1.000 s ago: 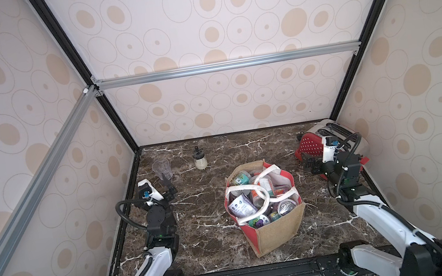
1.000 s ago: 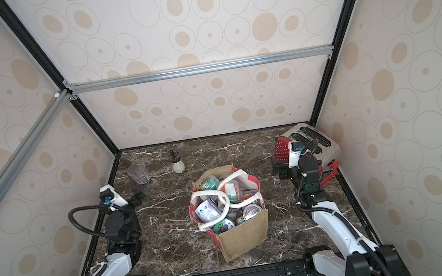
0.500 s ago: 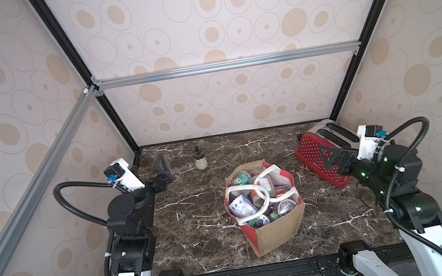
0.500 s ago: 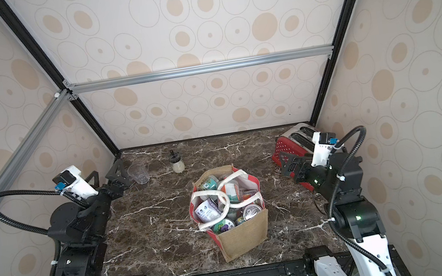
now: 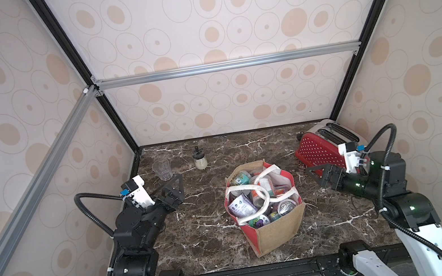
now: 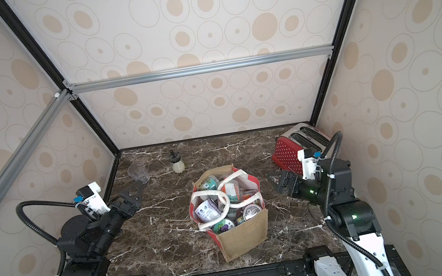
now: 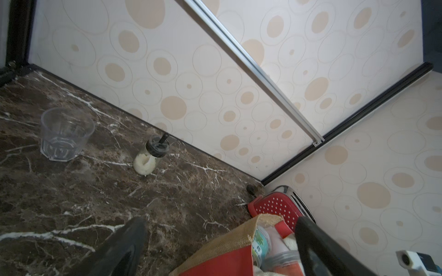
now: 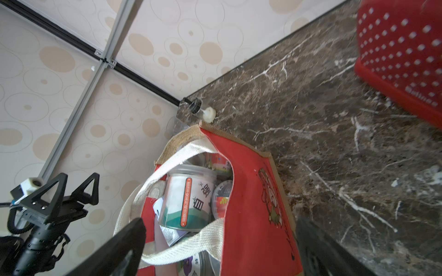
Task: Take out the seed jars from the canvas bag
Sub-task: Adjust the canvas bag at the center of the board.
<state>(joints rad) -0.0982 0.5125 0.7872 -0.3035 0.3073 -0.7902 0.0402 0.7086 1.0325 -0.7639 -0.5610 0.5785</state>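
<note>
The canvas bag (image 5: 282, 229) (image 6: 245, 236) stands upright mid-table, tan burlap with red sides and white handles draped over its mouth. Several seed jars (image 5: 252, 199) (image 6: 217, 203) fill it; in the right wrist view a tall white-and-green jar (image 8: 189, 198) lies on top, and in the left wrist view a green-labelled jar (image 7: 260, 241) shows at the rim. My left gripper (image 5: 175, 185) (image 6: 133, 192) (image 7: 220, 223) hangs open and empty to the bag's left, well apart from it. On the bag's right my right gripper (image 5: 316, 175) (image 6: 275, 179) (image 8: 222, 222) is open and empty.
A clear drinking glass (image 5: 162, 169) and a black-topped shaker (image 5: 200, 160) stand at the back left. A red dotted toaster (image 5: 321, 149) sits at the back right, just behind my right gripper. Patterned walls close in three sides of the marble table (image 5: 199, 237).
Both arms have risen from a low folded pose at the table's sides. Both grippers now point inward at the bag, still open and empty. The bag and jars have not moved.
</note>
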